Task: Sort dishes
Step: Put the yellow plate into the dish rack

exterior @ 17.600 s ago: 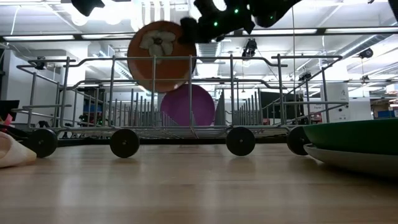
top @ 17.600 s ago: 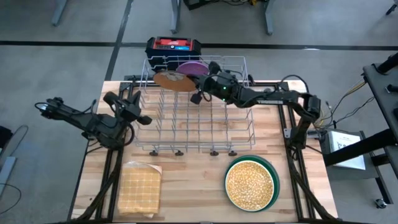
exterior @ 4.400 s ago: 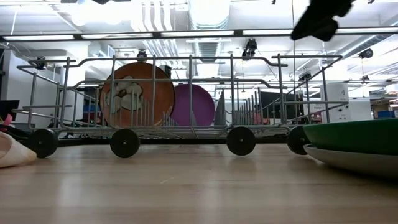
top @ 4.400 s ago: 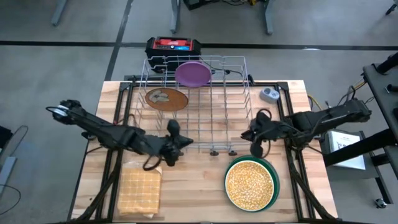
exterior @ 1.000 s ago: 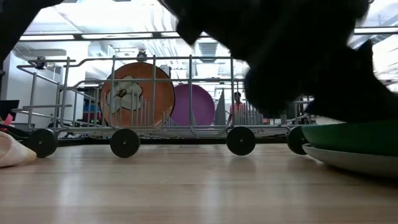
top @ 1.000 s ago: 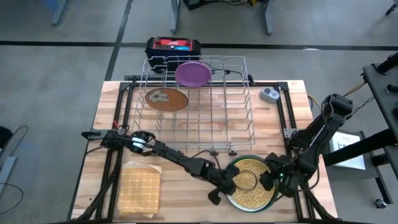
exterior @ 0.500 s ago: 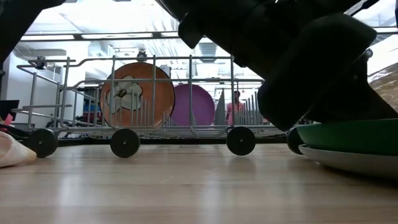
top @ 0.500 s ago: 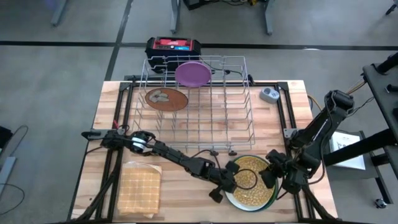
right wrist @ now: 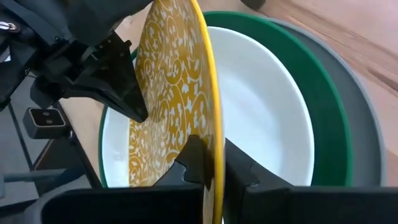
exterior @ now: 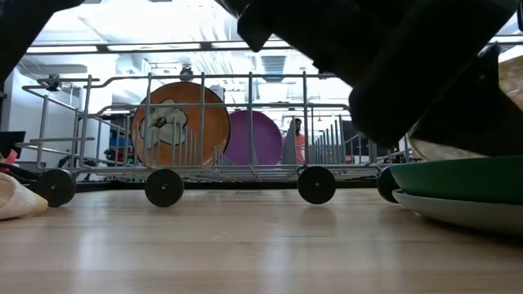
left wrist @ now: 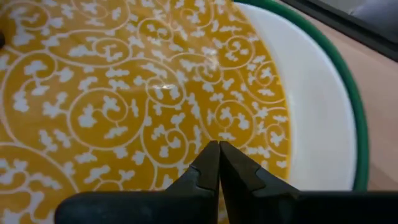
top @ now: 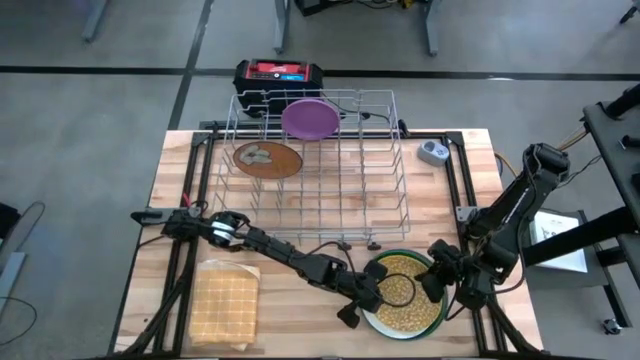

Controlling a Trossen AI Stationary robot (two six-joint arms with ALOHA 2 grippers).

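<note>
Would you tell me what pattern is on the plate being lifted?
The yellow plate bears white scrolling vines with small leaves, clearest in the left wrist view.

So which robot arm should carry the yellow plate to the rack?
Probably the right. The right gripper is pinched on the yellow plate's rim and has tipped it up off the white plate. The left gripper is shut, only touching the plate's face.

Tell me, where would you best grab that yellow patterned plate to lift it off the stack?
By its thin rim, probably. The yellow plate is tipped up on edge above the white plate, so its raised edge stands free. The right gripper pinches that rim from its own side, one finger on each face. The left gripper, fingers together, rests against the patterned face from the opposite side.
</note>
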